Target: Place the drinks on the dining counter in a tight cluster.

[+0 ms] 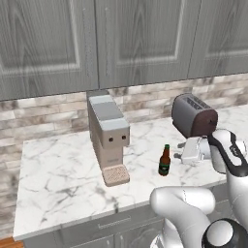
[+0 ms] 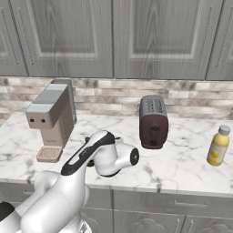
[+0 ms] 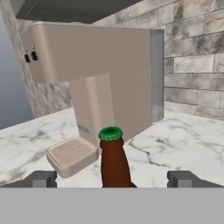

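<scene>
Glass is judged to be the material of the beer bottle [image 1: 164, 162]: dark brown, rigid, smooth-walled, topped with a green crown cap. It is likely to be slippery and breakable, moderately heavy if full, and easily tipped because it is tall and narrow. A hold on the straight body below the shoulder is advised, not on the tapering neck, where the pads would slide upward.

The beer bottle stands upright on the marble table [image 1: 58, 184], a white slab with grey veining, hard and polished. It is placed between the coffee machine [image 1: 108, 135] and the toaster [image 1: 193, 115], to the right of the machine's ribbed drip tray. The coffee machine is a boxy beige block with matte sides; the toaster is a rounded dark body with slots on top. A juice bottle [image 2: 218, 145], yellow with a pale cap and wider in build, is set well apart to the right of the toaster in the right base view; it is probably plastic and lighter.

The gripper [image 3: 112, 178] is brought level with the bottle. Its jaws are spread fully wide, with the bottle neck seen between the two dark fingertips [image 3: 41, 178], and nothing is held. Brick backsplash and grey wood-grain cabinets are seen behind.
</scene>
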